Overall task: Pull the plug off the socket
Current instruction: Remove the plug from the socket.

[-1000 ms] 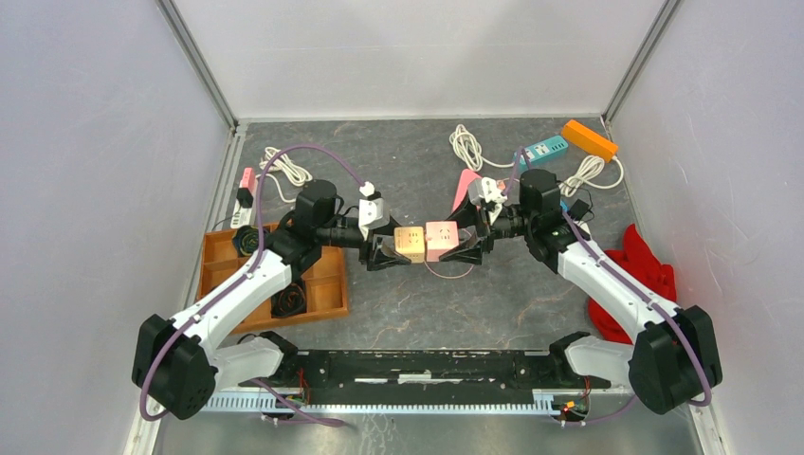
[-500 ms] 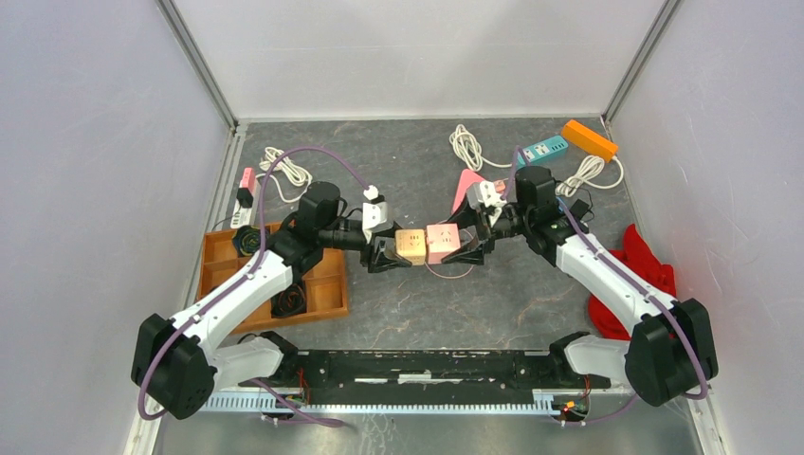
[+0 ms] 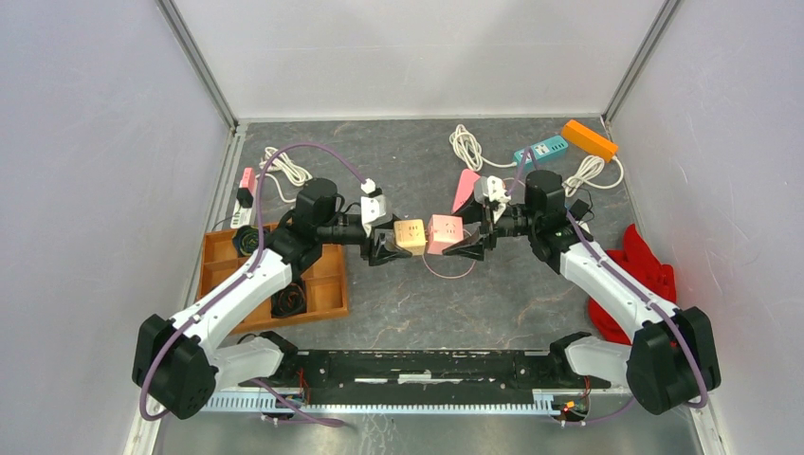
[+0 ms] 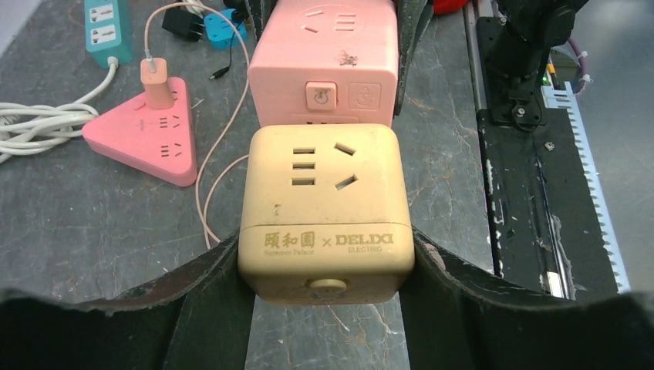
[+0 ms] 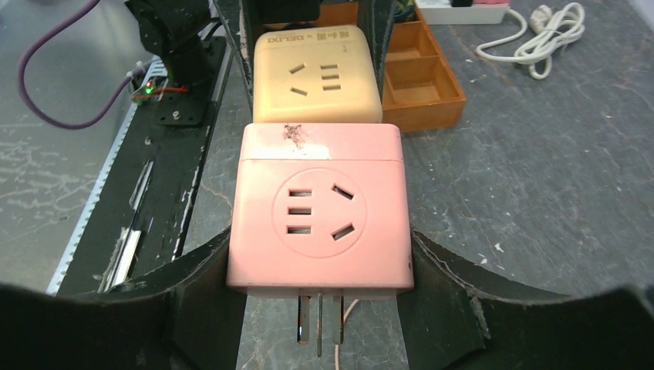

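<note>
The left gripper (image 4: 324, 258) is clamped on a yellow cube (image 3: 410, 236), a socket block with outlets on its top face, its two dark fingers pressing the cube's opposite sides. The right gripper (image 5: 320, 262) grips a pink cube (image 3: 444, 233) in the same way, one finger on each flank. Both cubes are held above the table (image 3: 398, 303) near its middle, between the two wrists, and the arms reach in toward each other from left and right. From above the cubes sit face to face, with the yellow one tilted a little and a thin dark line between them. In both wrist views they look pressed together, so I cannot tell whether they are still joined or only touching. The pink cube's face toward the yellow one carries a small power button. Its opposite face, toward the right wrist, shows metal prongs (image 5: 318, 327) sticking out bare between the fingers. A thin pink cable (image 3: 446, 274) loops on the table below the cubes. Behind them lies a pink triangular strip (image 4: 139, 139) with a small plug in it. An orange tray (image 3: 327, 284) sits beside the left arm, and a red cloth (image 3: 654, 275) lies beside the right arm.
</note>
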You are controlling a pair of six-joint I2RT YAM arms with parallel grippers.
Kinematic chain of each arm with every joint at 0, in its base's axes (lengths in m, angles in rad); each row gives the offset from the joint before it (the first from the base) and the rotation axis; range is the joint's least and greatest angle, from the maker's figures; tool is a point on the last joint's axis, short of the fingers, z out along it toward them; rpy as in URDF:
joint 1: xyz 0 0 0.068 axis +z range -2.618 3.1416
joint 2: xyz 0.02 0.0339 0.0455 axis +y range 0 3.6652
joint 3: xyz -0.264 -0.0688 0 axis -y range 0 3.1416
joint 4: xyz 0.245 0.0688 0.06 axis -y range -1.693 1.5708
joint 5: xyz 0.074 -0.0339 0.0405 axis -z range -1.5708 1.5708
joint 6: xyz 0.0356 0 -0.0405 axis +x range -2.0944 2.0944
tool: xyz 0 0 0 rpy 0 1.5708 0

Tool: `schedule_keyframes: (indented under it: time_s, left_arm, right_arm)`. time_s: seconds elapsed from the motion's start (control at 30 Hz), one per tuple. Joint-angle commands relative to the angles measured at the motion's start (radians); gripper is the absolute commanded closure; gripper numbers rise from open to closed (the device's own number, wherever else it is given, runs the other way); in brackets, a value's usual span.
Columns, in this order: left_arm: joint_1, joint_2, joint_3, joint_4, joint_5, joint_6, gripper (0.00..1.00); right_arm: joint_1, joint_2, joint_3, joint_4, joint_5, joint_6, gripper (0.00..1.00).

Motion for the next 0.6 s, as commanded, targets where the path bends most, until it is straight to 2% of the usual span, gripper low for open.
schedule_keyframes:
  time_s: [0.0,0.17,0.27,0.37,0.43,0.57]
  left_arm:
    - [0.031,-0.013,0.043,0.058,0.031,-0.055,0.98]
    - [0.045,0.008,0.05,0.083,0.044,-0.069,0.98]
    - [0.045,0.005,0.045,0.08,0.04,-0.058,0.98]
    - [0.045,0.011,0.048,0.071,0.044,-0.052,0.98]
    - [0.045,0.015,0.05,0.069,0.046,-0.052,0.98]
    - [0.047,0.018,0.054,0.074,0.053,-0.067,0.98]
  right_arm:
    - [-0.011,-0.032,-0.041,0.145,-0.028,0.114,1.0]
    - [0.15,-0.01,0.012,-0.042,-0.072,-0.099,1.0]
    - [0.193,0.009,0.038,-0.143,-0.086,-0.187,1.0]
    - [0.196,0.012,0.054,-0.169,-0.031,-0.205,1.0]
    - [0.178,0.012,0.05,-0.134,0.014,-0.163,1.0]
    - [0.097,0.01,-0.028,0.089,0.1,0.074,1.0]
